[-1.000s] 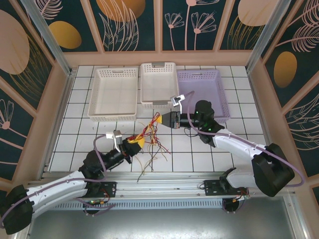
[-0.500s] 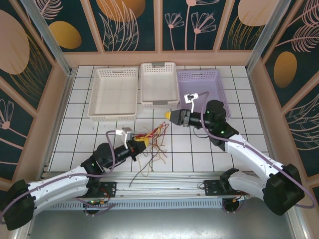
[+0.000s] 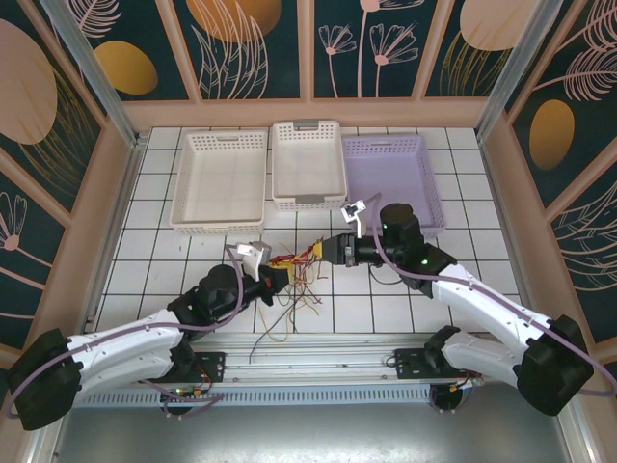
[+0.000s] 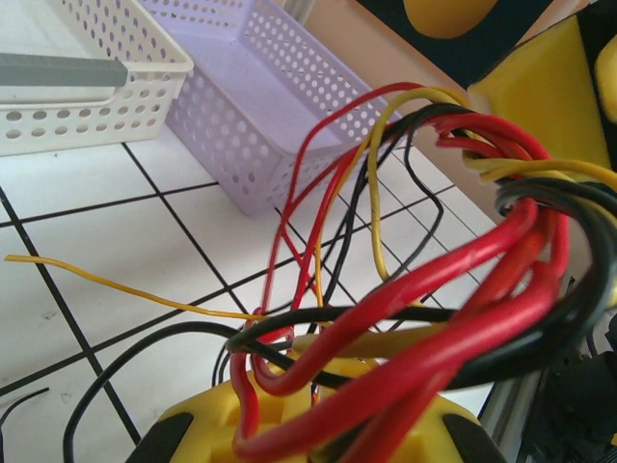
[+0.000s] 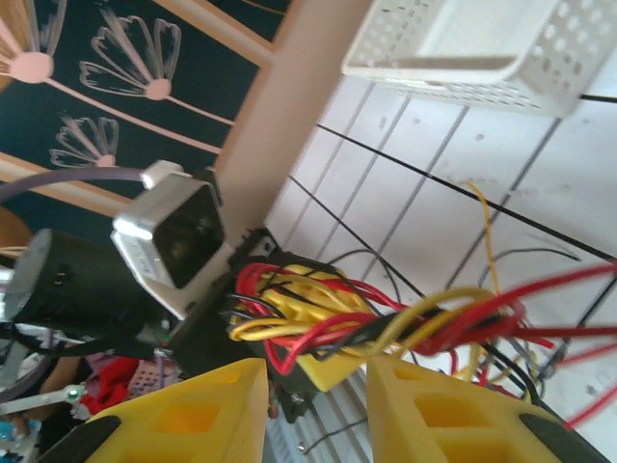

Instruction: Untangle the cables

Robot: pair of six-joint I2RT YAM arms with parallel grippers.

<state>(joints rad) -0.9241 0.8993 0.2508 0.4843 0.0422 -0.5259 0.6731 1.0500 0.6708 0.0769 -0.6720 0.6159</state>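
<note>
The cables [image 3: 301,260] are a tangle of thin red, black and yellow wires hanging between my two grippers well above the table, with loose ends trailing on the tiles [image 3: 285,313]. My left gripper [image 3: 277,278] is shut on the cables [image 4: 405,328], which loop over its yellow fingers [image 4: 207,424]. In the left wrist view that gripper [image 4: 323,410] sits at the bottom edge. My right gripper [image 3: 326,249] faces it from the right. Its yellow fingers [image 5: 207,410] stand apart, and the cables [image 5: 405,323] run just past the tips of the right gripper [image 5: 316,374].
Three baskets stand in a row at the back: a white one [image 3: 220,183] on the left, a smaller white one [image 3: 307,164] in the middle, a purple one [image 3: 395,178] on the right. The left arm's wrist camera [image 5: 178,241] sits close in front of my right fingers.
My right gripper let go of the cables, drew back to the right, opened, and has now come back to the bundle. The left arm has carried the cables down and slightly to the right.
</note>
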